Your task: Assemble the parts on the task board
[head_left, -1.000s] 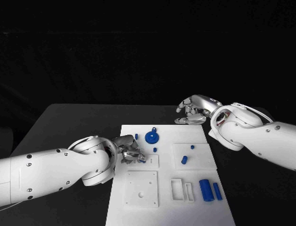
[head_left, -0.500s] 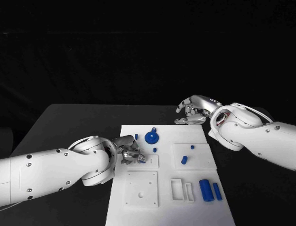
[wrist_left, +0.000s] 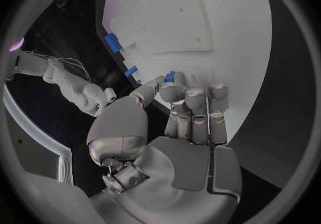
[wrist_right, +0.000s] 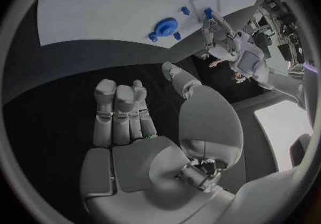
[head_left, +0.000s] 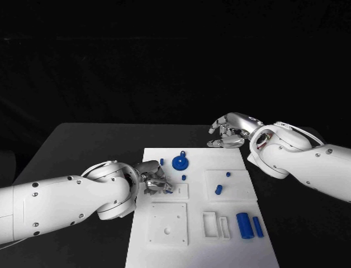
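Note:
The white task board [head_left: 193, 245] lies in the middle of the black table. My left hand [head_left: 153, 180] is at the board's left edge and pinches a small blue part [head_left: 168, 191] between thumb and fingertip over a small oblong plate [head_left: 178, 192]. The left wrist view shows that blue part [wrist_left: 170, 76] at the tips of my left hand [wrist_left: 192, 120]. My right hand [head_left: 230, 129] hovers over the table beyond the board's far right corner and holds nothing. In the right wrist view my right hand [wrist_right: 130, 122] has its fingers side by side and the thumb apart.
A blue gear [head_left: 181, 163] with a peg [head_left: 162, 162] beside it sits at the board's far end, the gear [wrist_right: 165, 25] also showing in the right wrist view. Small blue pegs [head_left: 218, 190] lie mid-board. Two blue cylinders [head_left: 244, 225] lie near the right edge, beside white slotted blocks [head_left: 217, 224].

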